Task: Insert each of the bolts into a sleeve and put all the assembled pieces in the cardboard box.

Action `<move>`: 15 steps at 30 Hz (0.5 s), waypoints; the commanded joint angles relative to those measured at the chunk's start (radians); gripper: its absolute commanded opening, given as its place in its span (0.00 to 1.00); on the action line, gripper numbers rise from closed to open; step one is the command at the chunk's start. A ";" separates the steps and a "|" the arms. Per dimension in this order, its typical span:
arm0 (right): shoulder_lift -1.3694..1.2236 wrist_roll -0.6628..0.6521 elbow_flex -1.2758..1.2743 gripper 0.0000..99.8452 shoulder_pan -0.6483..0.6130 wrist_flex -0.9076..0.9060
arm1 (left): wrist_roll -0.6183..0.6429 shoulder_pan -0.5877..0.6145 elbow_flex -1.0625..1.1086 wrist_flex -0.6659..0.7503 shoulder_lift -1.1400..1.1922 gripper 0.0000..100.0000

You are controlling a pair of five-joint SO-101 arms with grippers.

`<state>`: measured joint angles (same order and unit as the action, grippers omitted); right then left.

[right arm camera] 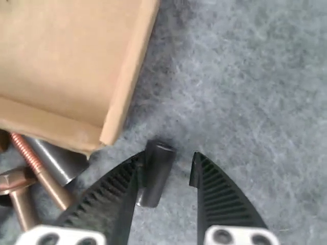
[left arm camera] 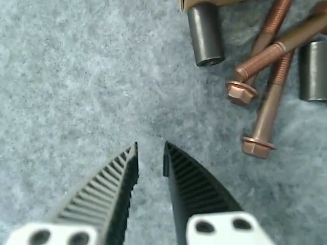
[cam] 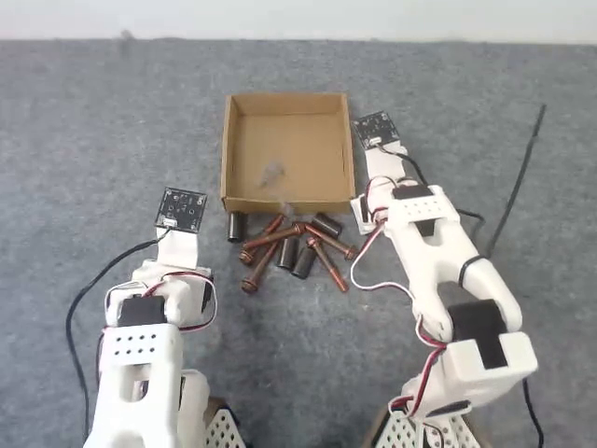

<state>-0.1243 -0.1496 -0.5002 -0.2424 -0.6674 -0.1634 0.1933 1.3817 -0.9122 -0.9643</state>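
no readable text, labels or numbers

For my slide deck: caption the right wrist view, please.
Open right gripper straddles a dark sleeve on the grey mat, beside the cardboard box corner.

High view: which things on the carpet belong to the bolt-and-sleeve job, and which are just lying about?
Job things:
- cardboard box
- copper bolts
- dark sleeves among the bolts
- another sleeve, lying between the open fingers of the right gripper

Just lying about:
- nothing; the black cable on the grey carpet is the right arm's own
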 commanded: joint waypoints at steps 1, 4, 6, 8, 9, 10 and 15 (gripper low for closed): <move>-0.013 -0.015 0.071 0.13 -0.024 -0.039 | -0.008 0.006 -0.053 -0.008 0.011 0.09; -0.033 -0.017 0.097 0.13 -0.025 -0.076 | -0.008 0.006 -0.053 -0.009 0.011 0.14; -0.042 -0.017 0.115 0.13 -0.022 -0.110 | -0.008 0.006 -0.053 -0.009 0.011 0.15; -0.048 -0.017 0.126 0.13 -0.021 -0.139 | -0.008 0.006 -0.053 -0.009 0.011 0.15; -0.050 -0.017 0.129 0.13 -0.021 -0.147 | -0.008 0.006 -0.053 -0.009 0.011 0.15; -0.050 -0.017 0.129 0.13 -0.021 -0.147 | -0.008 0.006 -0.053 -0.009 0.011 0.15; -0.053 -0.017 0.129 0.13 -0.022 -0.122 | -0.008 0.006 -0.053 -0.009 0.011 0.15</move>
<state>-0.1841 -0.1511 -0.4235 -0.2593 -0.8040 -0.1634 0.1933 1.3817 -0.9183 -0.9643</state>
